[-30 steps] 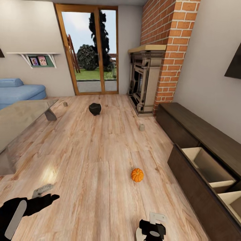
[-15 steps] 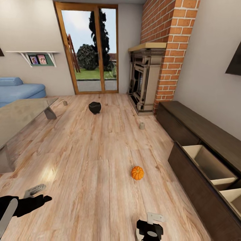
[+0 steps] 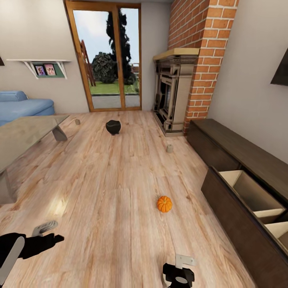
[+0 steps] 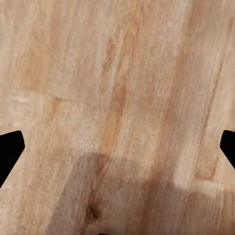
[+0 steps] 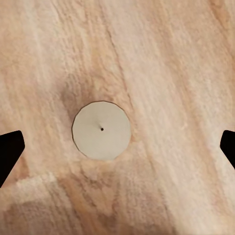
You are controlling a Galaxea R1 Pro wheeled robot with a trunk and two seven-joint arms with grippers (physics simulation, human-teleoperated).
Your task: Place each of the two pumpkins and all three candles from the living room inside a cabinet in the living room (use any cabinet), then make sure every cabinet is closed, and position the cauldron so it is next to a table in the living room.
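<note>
One orange pumpkin (image 3: 164, 204) lies on the wood floor in front of the cabinet (image 3: 240, 152), a long dark unit along the right wall with a drawer (image 3: 250, 196) pulled open on a pale inside. My right gripper (image 3: 180, 271) (image 5: 117, 147) hangs open straight above a pale round candle (image 5: 102, 129) standing on the floor. Two more candles stand farther off, one (image 3: 169, 148) near the fireplace and one (image 3: 77, 121) by the table's far corner. The black cauldron (image 3: 113, 127) sits mid-floor. The low table (image 3: 24, 136) is at the left. My left gripper (image 3: 48, 235) (image 4: 117, 149) is open over bare floor.
A brick fireplace (image 3: 174, 94) stands at the back right, a glass door (image 3: 108, 60) in the far wall, and a blue sofa (image 3: 22, 107) behind the table. Wide wood floor lies between table and cabinet.
The whole view has shifted a little, so the camera moved. My left arm has drawn back toward the left edge of the picture. The right gripper sits slightly lower in view.
</note>
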